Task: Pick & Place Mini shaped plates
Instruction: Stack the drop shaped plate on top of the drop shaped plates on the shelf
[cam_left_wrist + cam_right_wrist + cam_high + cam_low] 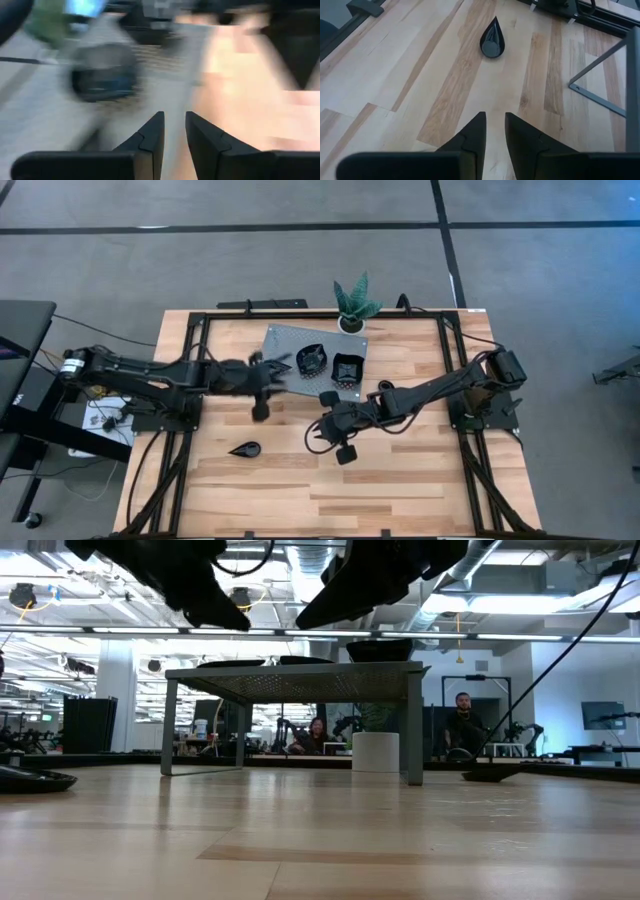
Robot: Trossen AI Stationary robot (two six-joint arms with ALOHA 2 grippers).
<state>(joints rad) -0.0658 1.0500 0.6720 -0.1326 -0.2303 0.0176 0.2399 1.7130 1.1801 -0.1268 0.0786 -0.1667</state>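
Left gripper [268,376], at the stand's [285,340] nine-o'clock edge: fingers slightly parted, nothing between them. Teardrop plate [245,449], glossy black, alone on the table [420,490] toward seven o'clock. Two square wavy-rimmed plates, [312,359] and [347,367], sit on the grey perforated stand; a fourth dark plate [385,386] lies just off its four-o'clock corner. Right gripper [338,426], mid-table: fingers nearly together, empty. One potted plant [354,304] at twelve o'clock.

Perforated grey stand [290,345], potted plant [353,304]
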